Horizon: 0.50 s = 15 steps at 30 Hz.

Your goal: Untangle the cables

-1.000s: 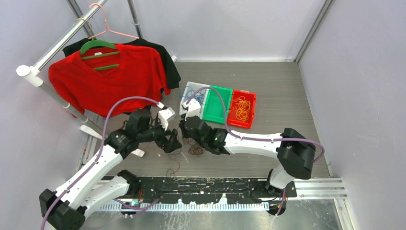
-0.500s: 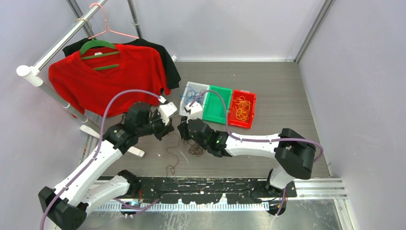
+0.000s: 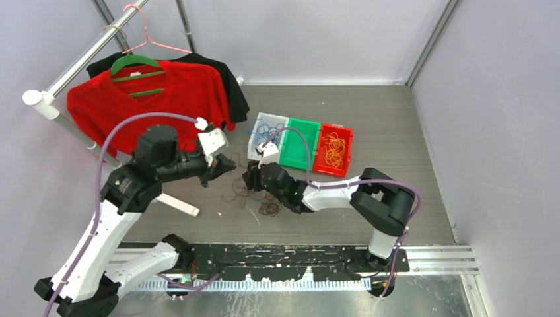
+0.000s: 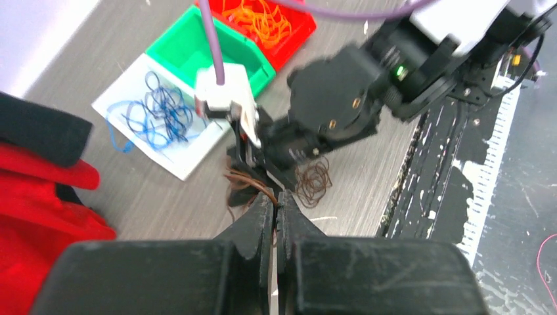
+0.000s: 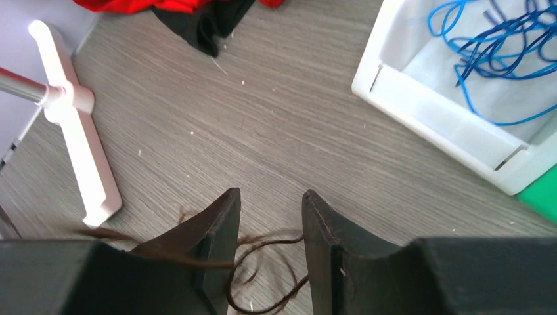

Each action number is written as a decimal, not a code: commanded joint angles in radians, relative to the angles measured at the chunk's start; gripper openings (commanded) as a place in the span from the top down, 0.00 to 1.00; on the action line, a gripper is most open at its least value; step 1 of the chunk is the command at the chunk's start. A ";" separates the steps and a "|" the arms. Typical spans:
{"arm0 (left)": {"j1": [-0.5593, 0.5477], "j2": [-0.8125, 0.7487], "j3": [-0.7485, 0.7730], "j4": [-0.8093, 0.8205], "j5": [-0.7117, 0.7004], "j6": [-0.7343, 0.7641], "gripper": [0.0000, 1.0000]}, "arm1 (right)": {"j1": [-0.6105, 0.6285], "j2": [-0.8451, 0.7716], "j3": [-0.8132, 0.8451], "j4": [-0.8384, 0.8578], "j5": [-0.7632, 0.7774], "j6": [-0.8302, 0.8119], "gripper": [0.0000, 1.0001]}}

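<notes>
Dark brown cables lie on the table: loose strands [image 3: 238, 195] and a small coiled clump [image 3: 269, 208], also [image 4: 314, 184]. My left gripper [image 3: 223, 165] is raised at their left and is shut [image 4: 274, 195] on one brown strand that runs down to the pile. My right gripper [image 3: 250, 178] is low over the strands. Its jaws [image 5: 269, 197] stand open, and a brown cable loop [image 5: 263, 275] hangs in the air between the fingers. Blue cables [image 5: 492, 39] fill the white bin [image 3: 263, 125]; orange cables [image 3: 335, 148] fill the red bin [image 3: 345, 168].
A green bin [image 3: 298, 142] sits between the white and red bins. A rack with a red shirt [image 3: 148, 105] on a hanger stands at the back left, and its white foot [image 5: 72, 131] rests on the table near the strands. The black base rail [image 3: 297, 261] runs along the near edge.
My left gripper shut on a brown strand, then rose and pulled it up. My right gripper opened and let the brown cables go; the strands spread out on the table.
</notes>
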<state>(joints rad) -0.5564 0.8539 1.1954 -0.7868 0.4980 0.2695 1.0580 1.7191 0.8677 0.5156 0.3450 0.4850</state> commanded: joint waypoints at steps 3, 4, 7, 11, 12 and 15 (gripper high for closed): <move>-0.003 0.059 0.282 -0.156 0.051 0.041 1.00 | 0.004 0.042 -0.003 0.109 -0.019 0.001 0.56; -0.004 0.066 0.316 -0.164 0.043 0.058 1.00 | 0.004 0.042 -0.015 0.115 -0.051 0.005 0.56; -0.004 0.083 0.405 -0.147 -0.010 0.114 1.00 | 0.003 0.037 -0.068 0.152 -0.067 0.026 0.56; -0.004 0.121 0.504 -0.077 -0.080 0.165 1.00 | 0.005 0.030 -0.146 0.232 -0.092 0.052 0.56; -0.004 0.129 0.516 -0.052 -0.085 0.167 1.00 | 0.008 0.026 -0.157 0.238 -0.096 0.054 0.57; -0.004 0.164 0.542 0.016 -0.078 0.151 1.00 | 0.013 0.006 -0.193 0.241 -0.095 0.063 0.60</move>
<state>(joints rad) -0.5564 0.9768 1.6920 -0.8841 0.4480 0.4007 1.0603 1.7737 0.7040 0.6537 0.2657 0.5217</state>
